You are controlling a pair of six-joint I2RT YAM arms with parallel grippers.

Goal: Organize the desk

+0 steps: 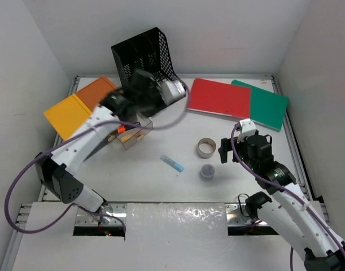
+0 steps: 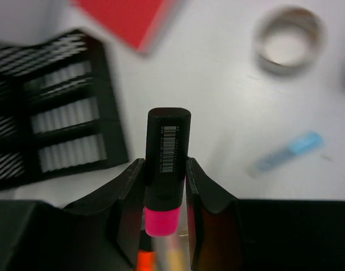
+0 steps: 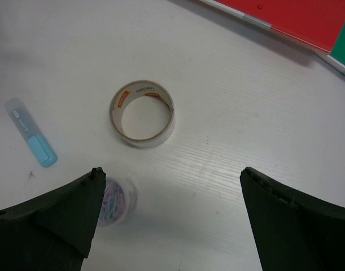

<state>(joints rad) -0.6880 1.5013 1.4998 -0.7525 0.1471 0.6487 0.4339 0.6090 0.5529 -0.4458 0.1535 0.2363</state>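
Reaching up and across from its base at the near left corner, the left arm stretches over the desk toward the back left, its elbow and wrist smeared with motion blur in the top view. The right arm is folded at the near right, its wrist tipped down over the middle of the tabletop.

A black mesh file rack stands at the far edge of the desk; whether it holds anything cannot be told. Just in front of it sits a clear holder with an orange item in it, next to an orange-yellow box at the left edge. A small round tub of coloured paper clips stands near the middle, with a tape roll behind it and a blue marker lying flat to the left. A red folder and a green folder lie side by side at the far right.

The left gripper is clamped on a pink highlighter, both fingers pressed against its black barcoded body, the pink cap pointing back toward the wrist. The right gripper gapes wide and holds nothing, hanging above the desk with the tape roll just ahead of its fingertips and the tub beside its left finger.
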